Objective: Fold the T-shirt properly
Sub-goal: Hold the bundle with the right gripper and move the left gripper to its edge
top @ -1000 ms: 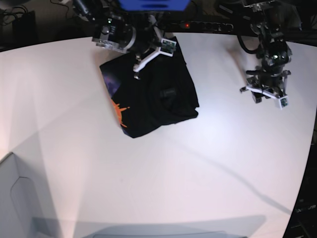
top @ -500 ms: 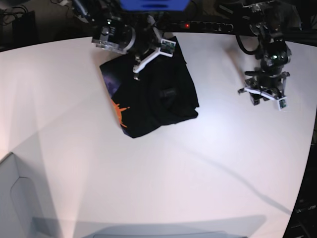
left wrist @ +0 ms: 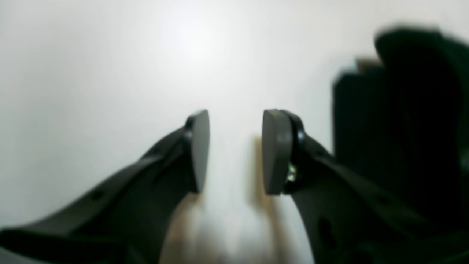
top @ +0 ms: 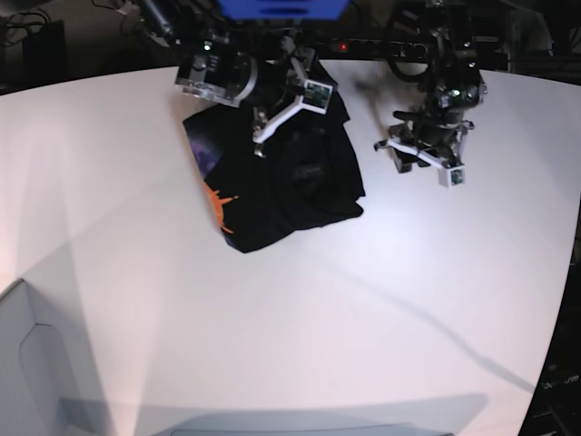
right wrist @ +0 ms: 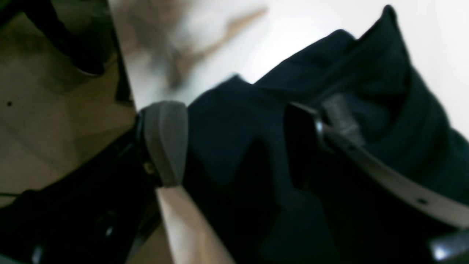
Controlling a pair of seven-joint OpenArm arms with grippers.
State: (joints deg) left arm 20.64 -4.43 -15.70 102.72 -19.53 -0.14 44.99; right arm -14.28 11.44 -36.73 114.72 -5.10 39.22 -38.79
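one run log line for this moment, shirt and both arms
T-shirt: bunched on table, print at edge | right gripper: jaws open over cloth | left gripper: jaws apart, empty, beside shirt

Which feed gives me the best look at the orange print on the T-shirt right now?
Base view: the orange print shows at the T-shirt's left edge. Right wrist view shows only black folds between open jaws; left wrist view only a blurred dark edge.

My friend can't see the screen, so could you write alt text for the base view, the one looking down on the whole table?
A folded black T-shirt with an orange splash lies at the far side of a white table. The right tool hangs over its far edge, jaws open. The left tool hovers over bare table beside the shirt, holding nothing.
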